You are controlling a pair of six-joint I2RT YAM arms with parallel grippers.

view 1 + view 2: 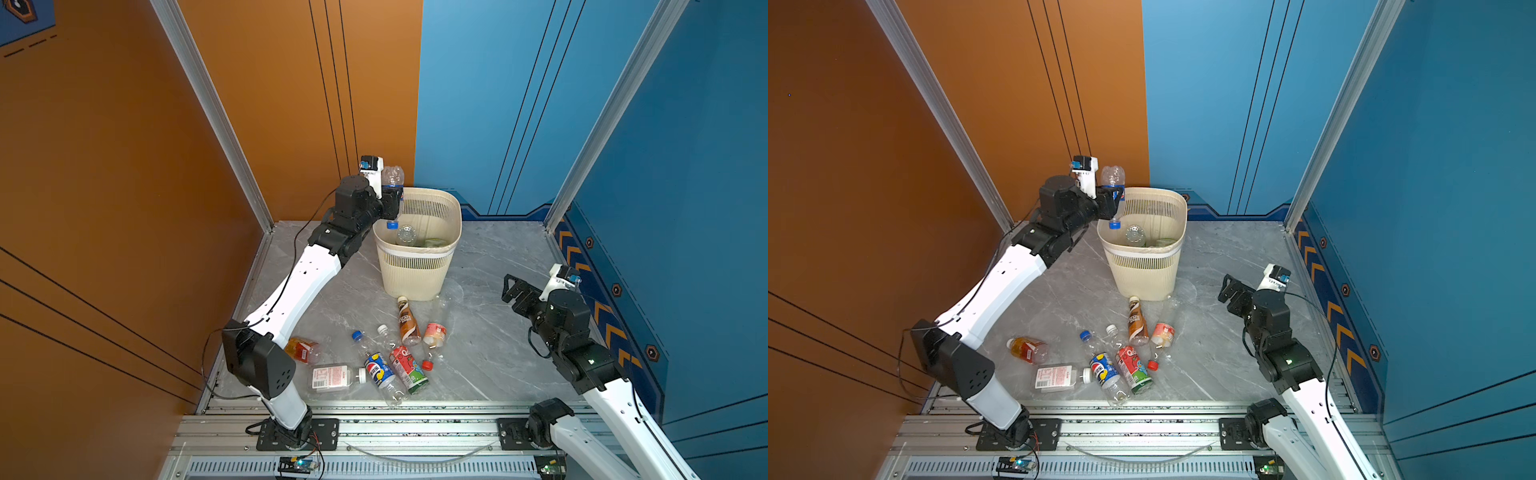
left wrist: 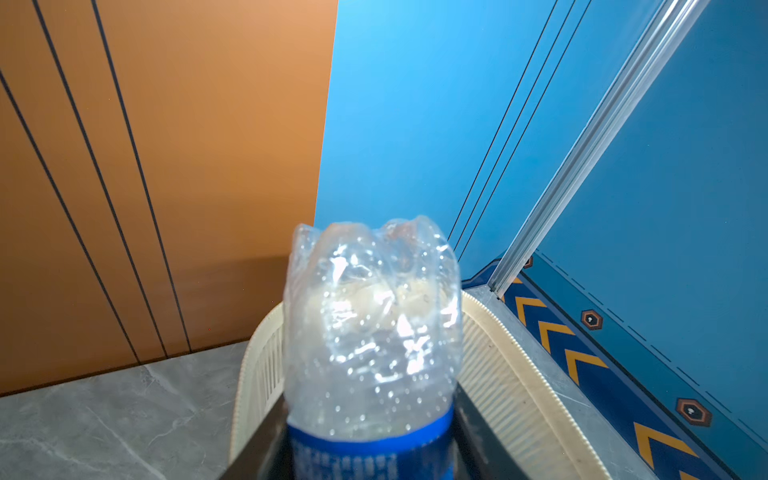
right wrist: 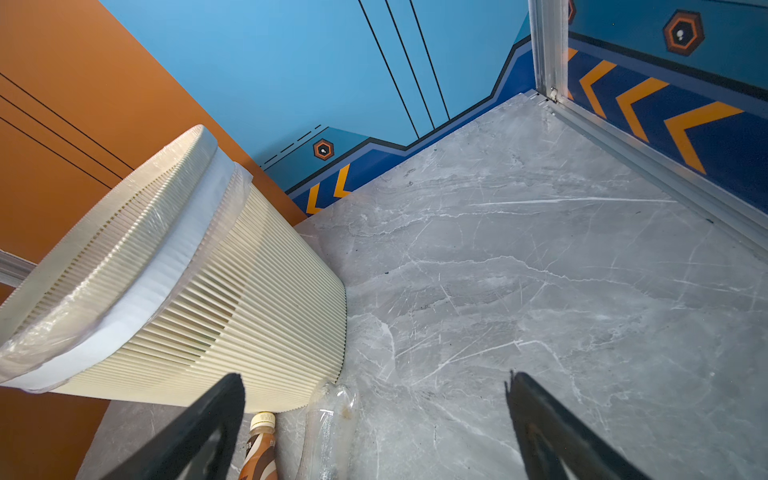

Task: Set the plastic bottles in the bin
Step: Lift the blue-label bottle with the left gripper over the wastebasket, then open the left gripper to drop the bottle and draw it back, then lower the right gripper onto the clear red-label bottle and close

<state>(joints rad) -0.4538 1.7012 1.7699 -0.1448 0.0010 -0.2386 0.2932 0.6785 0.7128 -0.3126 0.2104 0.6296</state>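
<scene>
Plastic bottles (image 1: 409, 370) lie in a loose cluster on the grey marble surface (image 1: 498, 332), in front of the bin (image 1: 415, 278). Among them are a brown coffee bottle (image 1: 407, 322) nearest the bin, a Pepsi bottle (image 1: 380, 370) and an orange-drink bottle (image 1: 303, 349) close to the left arm. The left end effector (image 1: 392, 203) is clamped on a blue-labelled clear bottle (image 2: 372, 332), gripping it at the label. It is held upside down (base up, blue cap down) over the bin's left rim, as both top views show. At least one clear bottle (image 1: 405, 235) lies inside the bin. The right end effector (image 1: 508, 287) hangs above the surface to the bin's right, well apart from it. Its fingers (image 3: 224, 407) are spread wide with nothing between them.
</scene>
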